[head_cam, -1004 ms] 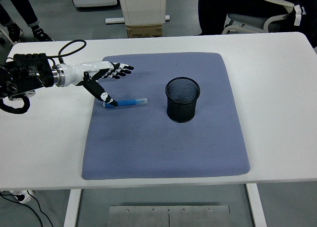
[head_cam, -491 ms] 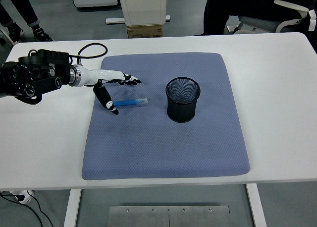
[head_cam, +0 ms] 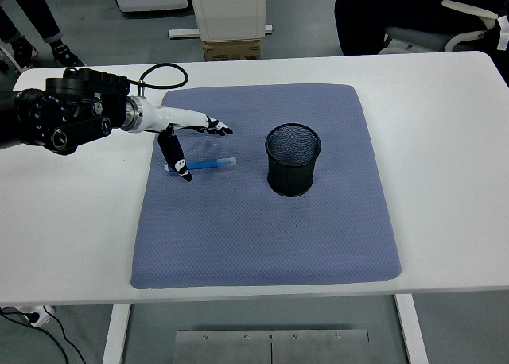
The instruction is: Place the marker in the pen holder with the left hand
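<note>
A blue marker (head_cam: pixel 208 164) with a white tip lies flat on the blue-grey mat (head_cam: pixel 262 245), left of the black mesh pen holder (head_cam: pixel 293 159), which stands upright near the mat's middle. My left hand (head_cam: pixel 193 141) reaches in from the left, just above the marker. Its fingers (head_cam: pixel 215 126) are spread out flat and point right, while the thumb (head_cam: pixel 180 164) hangs down and meets the marker's left end. The hand holds nothing. The right arm is out of view.
The mat covers the middle of the white table (head_cam: pixel 445 141). Beyond the far edge stand a cardboard box (head_cam: pixel 232 49), a white stand (head_cam: pixel 231 10) and an office chair (head_cam: pixel 445 26) with a seated person (head_cam: pixel 374 14). Another person's legs (head_cam: pixel 32 18) show at top left.
My left arm has pushed further in over the table, and the hand has shifted slightly right and turned. The thumb now points more steeply down at the marker's left end. The marker has not moved.
</note>
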You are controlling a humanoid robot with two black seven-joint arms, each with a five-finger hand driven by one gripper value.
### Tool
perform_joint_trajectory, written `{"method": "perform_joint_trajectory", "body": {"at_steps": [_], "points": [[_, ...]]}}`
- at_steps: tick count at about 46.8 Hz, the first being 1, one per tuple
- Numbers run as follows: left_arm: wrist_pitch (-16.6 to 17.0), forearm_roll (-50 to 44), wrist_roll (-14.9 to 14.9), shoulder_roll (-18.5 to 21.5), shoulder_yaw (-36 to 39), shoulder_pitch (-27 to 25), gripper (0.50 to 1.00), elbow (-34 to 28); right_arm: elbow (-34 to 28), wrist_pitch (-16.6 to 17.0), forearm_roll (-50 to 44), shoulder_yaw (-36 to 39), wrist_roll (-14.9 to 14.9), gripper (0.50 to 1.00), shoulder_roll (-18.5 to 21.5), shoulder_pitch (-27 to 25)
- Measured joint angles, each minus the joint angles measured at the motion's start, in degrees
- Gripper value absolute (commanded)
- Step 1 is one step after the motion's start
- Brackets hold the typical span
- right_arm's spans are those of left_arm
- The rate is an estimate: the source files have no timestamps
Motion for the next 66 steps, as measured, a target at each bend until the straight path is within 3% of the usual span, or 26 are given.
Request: {"method": "perform_joint_trajectory", "body": {"at_steps": [12,20,21,22,29,32,36,52,56,66], "points": [[0.0,2.6,0.2,-0.5,-0.1,-0.1,1.0,-0.3,0.0,0.0,0.0,0.0,0.0,1.0,0.0,0.0],[0.1,4.7,0.2,-0.9,-0.1,-0.1,0.883,-0.7,0.0,0.0,0.0,0.0,0.0,1.0,0.0,0.1],[0.1,5.1,0.3,-0.9,-0.1,0.0,0.839,-0.7,0.0,0.0,0.0,0.0,0.0,1.0,0.0,0.0],[0.1,5.3,0.3,-0.9,-0.1,0.0,0.827,-0.7,0.0,0.0,0.0,0.0,0.0,1.0,0.0,0.1],[0.1,6.1,1.4,-1.2,-0.4,0.1,0.807,-0.7,0.0,0.0,0.0,0.0,0.0,1.0,0.0,0.0],[0.2,6.1,1.8,-1.3,-0.5,0.3,0.763,-0.7,0.0,0.0,0.0,0.0,0.0,1.0,0.0,0.0],[0.2,5.9,2.3,-1.3,-0.7,0.4,0.742,-0.6,0.0,0.0,0.0,0.0,0.0,1.0,0.0,0.0],[1.7,6.0,2.5,-2.0,-0.7,0.7,0.722,-0.7,0.0,-0.1,0.0,0.0,0.0,1.0,0.0,0.0],[2.0,6.0,3.1,-2.2,-0.7,0.7,0.66,-0.7,0.0,-0.1,0.0,0.0,0.0,1.0,0.0,0.0],[2.2,6.1,3.2,-2.7,-0.7,1.2,0.593,-0.7,0.0,-0.1,0.0,0.0,0.0,1.0,0.0,0.0]]}}
